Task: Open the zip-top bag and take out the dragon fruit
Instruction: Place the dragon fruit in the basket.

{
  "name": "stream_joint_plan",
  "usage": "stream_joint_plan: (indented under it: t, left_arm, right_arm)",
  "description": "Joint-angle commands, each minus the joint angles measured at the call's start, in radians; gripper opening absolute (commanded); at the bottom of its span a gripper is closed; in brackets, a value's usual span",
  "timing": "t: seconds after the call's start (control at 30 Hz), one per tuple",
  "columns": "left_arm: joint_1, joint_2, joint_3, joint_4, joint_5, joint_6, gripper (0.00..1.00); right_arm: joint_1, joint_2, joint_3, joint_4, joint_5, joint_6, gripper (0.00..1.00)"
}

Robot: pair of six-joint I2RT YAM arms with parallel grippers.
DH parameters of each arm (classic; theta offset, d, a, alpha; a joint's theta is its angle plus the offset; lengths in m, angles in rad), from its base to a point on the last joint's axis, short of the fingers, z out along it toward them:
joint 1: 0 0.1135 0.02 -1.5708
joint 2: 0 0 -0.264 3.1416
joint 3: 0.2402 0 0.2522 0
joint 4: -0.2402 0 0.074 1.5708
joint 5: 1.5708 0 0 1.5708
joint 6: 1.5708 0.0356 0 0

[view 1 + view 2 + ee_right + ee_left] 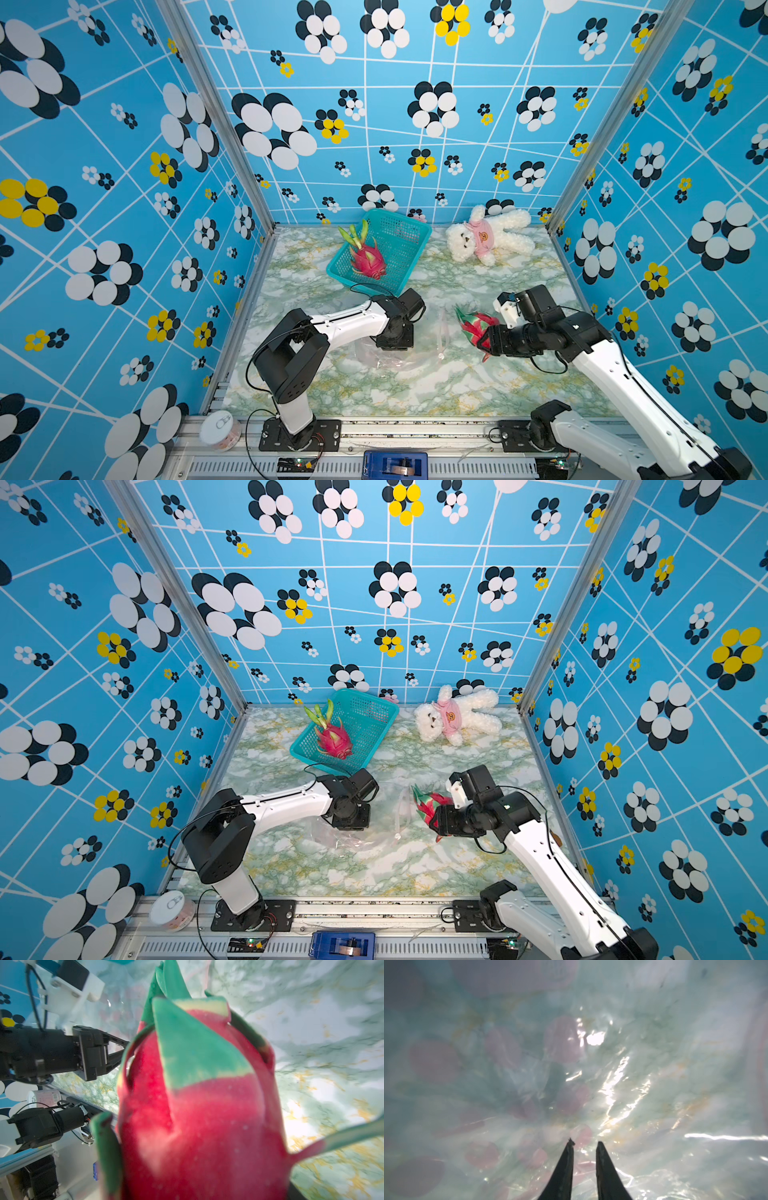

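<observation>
Metal railing (415, 430) along the near edge is carrying both arm bases, with a white-lidded tin (220, 430) sitting at its left end and a blue tape dispenser (395, 463) lying just in front of it. Beyond that, on the green-marbled table (374, 390), the zip-top bag (399, 359) is lying crumpled and emptied. Its pale pink zip strip (443, 332) is curling up on the side facing the right arm. The left gripper (584, 1142) is pointing straight down onto the bag. In its wrist view the jaws are standing narrowly apart with clear film bunching between them, though whether they are actually pinching it I cannot tell. Just beside the bag's mouth, the right gripper (484, 338) is clamping the dragon fruit (476, 326), which is sitting wholly outside the plastic. Farther back, a teal basket (411, 249) is sitting near the rear wall, holding a second dragon fruit (368, 259). Beside the basket, a white teddy bear (490, 237) in a pink shirt is lying on the table.
</observation>
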Motion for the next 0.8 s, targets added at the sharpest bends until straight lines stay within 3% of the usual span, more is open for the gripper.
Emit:
stream_joint_plan:
  t: [0.0,0.13,0.3,0.57,0.63,0.73,0.77]
  left_arm:
    - [-0.009,-0.051,0.098,-0.016,0.001,0.060,0.32]
    - [-0.003,-0.154,0.183,-0.085,-0.050,0.066,0.42]
    - [0.018,-0.365,0.186,-0.142,-0.131,0.075,0.54]
    - [0.113,-0.776,0.014,-0.199,-0.271,0.074,0.71]
    - [0.160,-0.849,-0.020,-0.225,-0.269,0.072,0.75]
    - [0.227,-0.930,-0.059,-0.257,-0.258,0.086,0.79]
    - [0.248,-0.950,-0.071,-0.264,-0.258,0.089,0.88]
  right_arm:
    - [-0.006,0.022,0.134,-0.003,0.039,0.016,0.34]
    - [-0.007,0.208,0.257,0.196,-0.035,0.060,0.34]
    - [-0.004,0.603,0.515,0.453,-0.185,0.108,0.33]
    - [0.040,1.242,1.179,0.433,-0.277,0.084,0.37]
    - [0.046,1.374,1.335,0.382,-0.276,0.081,0.43]
    - [0.051,1.491,1.519,0.305,-0.255,0.068,0.63]
    - [0.051,1.508,1.551,0.292,-0.241,0.061,0.71]
